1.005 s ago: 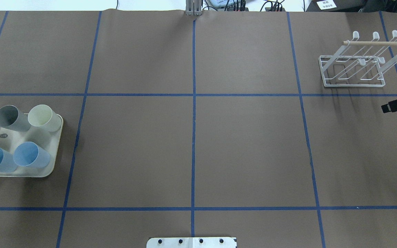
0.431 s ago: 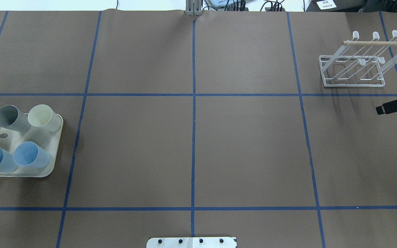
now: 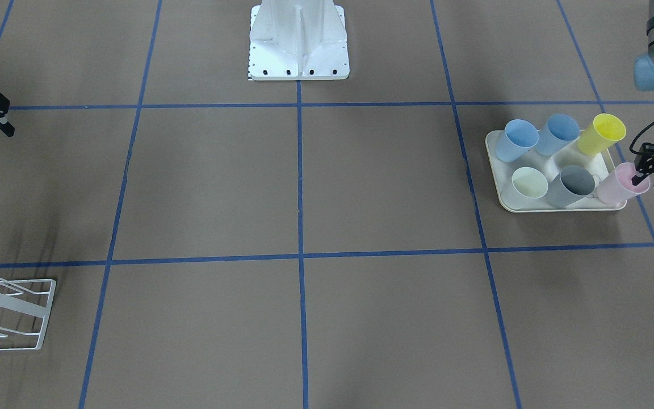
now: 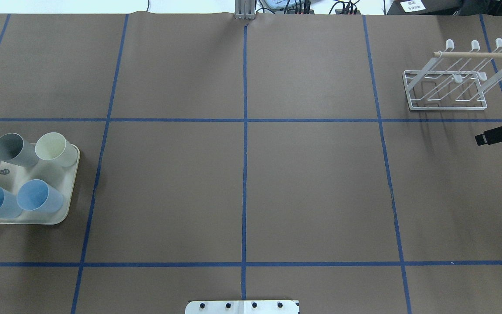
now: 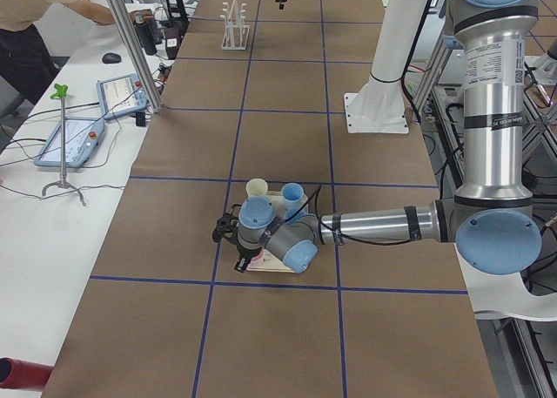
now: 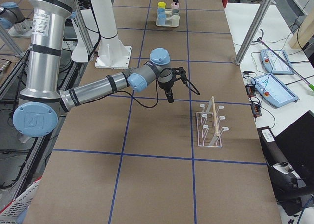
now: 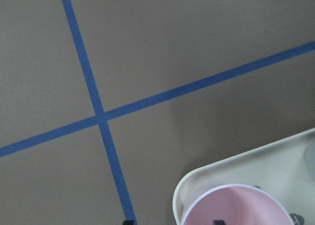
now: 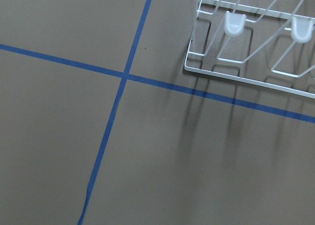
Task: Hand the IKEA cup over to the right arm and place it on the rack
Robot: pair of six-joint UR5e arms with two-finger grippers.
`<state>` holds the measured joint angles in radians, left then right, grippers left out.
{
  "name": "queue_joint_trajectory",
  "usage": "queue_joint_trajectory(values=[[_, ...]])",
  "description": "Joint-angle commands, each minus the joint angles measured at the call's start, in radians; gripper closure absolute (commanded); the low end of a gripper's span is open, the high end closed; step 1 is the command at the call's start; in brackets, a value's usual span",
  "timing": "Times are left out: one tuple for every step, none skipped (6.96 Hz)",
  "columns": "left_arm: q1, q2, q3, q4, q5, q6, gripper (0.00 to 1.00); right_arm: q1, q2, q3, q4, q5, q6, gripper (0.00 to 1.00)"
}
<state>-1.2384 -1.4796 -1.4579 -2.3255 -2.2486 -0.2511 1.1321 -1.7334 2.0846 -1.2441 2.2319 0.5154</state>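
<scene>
Pink cup (image 3: 616, 187): standing upright at the outer corner of the cream tray (image 3: 508, 205), just beside the grey cup (image 3: 574, 186); not yet lifted.
Left gripper (image 3: 650, 180): straddling the pink rim, one finger reaching inside and one outside, jaws parted and not pinching the wall.
Step in hand: reading as the pick. Closing squarely on the wall and then rising straight up before swinging inward is looking wise, since a thin tapered wall may be slipping or tilting.
Neighbours: grey cup and yellow cup (image 3: 602, 133) are sitting close by; any sideways drag is risking a knock.
Tray corner: lip is curving right under the cup, so a low exit is risking a snag.
Right gripper (image 4: 481, 139): hovering near the rack (image 4: 479, 55); parted or closed, cannot tell.
Open room: a wide stretch of blue-taped brown tabletop (image 4: 312, 187) is separating tray and rack, likely offering handover space over the middle squares.
</scene>
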Motion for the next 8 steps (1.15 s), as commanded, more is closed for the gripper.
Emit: queue_joint_trajectory(values=[[0.001,-0.001,0.001,0.0,-0.005,0.001,0.92,0.0,0.0,0.0,0.0,0.0,0.0,0.0],[0.0,-0.001,0.001,0.002,-0.009,0.003,1.0,0.0,0.0,0.0,0.0,0.0,0.0,0.0],[0.0,-0.004,-0.001,0.006,-0.015,0.003,1.0,0.0,0.003,-0.001,0.0,0.0,-0.001,0.0],[-0.004,-0.016,0.004,0.012,-0.067,0.003,1.0,-0.003,0.014,-0.003,0.0,-0.002,0.0,0.0],[-0.045,-0.018,-0.002,0.02,-0.072,0.003,1.0,-0.002,0.043,-0.003,0.002,-0.017,0.0,0.0],[-0.115,-0.039,-0.013,0.055,-0.074,0.003,1.0,-0.006,0.105,-0.015,0.002,-0.041,-0.001,0.0],[-0.175,-0.062,-0.062,0.119,-0.078,0.003,1.0,-0.012,0.167,-0.021,0.003,-0.037,-0.018,0.0],[-0.194,-0.092,-0.164,0.272,-0.11,0.001,1.0,-0.038,0.255,-0.032,0.002,-0.035,-0.02,0.0]])
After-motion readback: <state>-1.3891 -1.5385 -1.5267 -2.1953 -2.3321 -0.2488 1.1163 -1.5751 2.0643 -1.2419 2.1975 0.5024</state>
